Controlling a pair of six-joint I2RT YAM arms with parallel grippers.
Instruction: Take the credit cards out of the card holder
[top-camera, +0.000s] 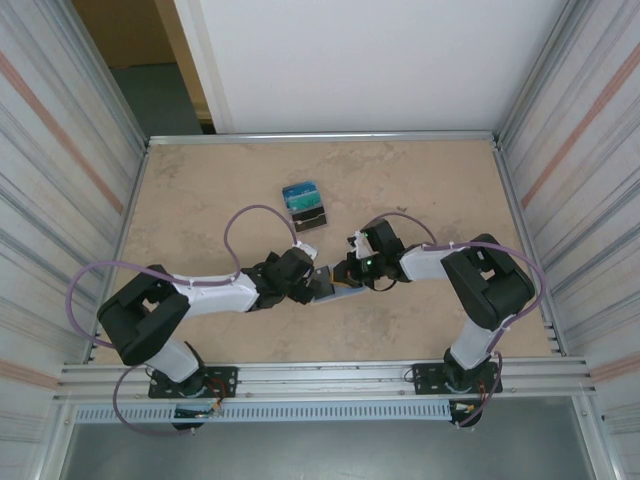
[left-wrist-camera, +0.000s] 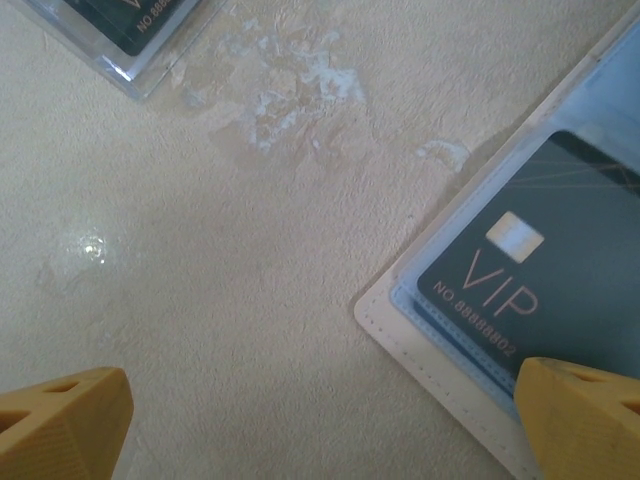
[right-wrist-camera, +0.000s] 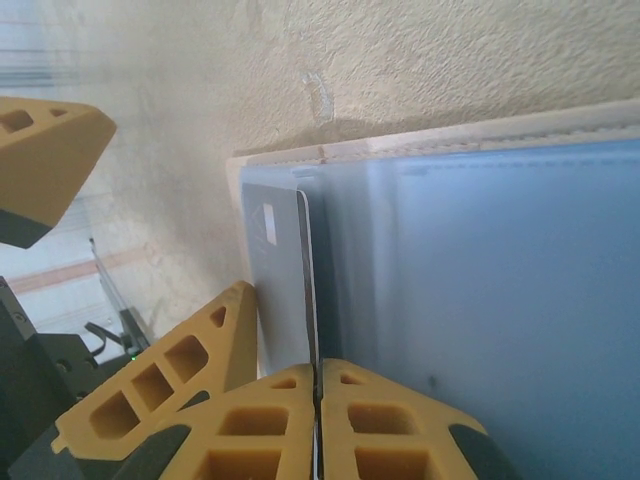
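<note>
card holder (left-wrist-camera: 385, 322): lies unfolded on the table (top-camera: 200, 190) between the two grippers, pale-blue lining up; its far side is cut off in both wrist views.
vip card (left-wrist-camera: 540, 250): dark, in the holder's pocket, partly out of frame.
right gripper (right-wrist-camera: 316, 385): fingers pressed together on a thin card (right-wrist-camera: 283, 290) seen edge-on; whether it is the vip card cannot be told.
left gripper (left-wrist-camera: 325, 415): fingers spread wide, one tip over the holder's edge.
other cards (top-camera: 305, 205): in a clear plastic case farther back, details too small to read.
</note>
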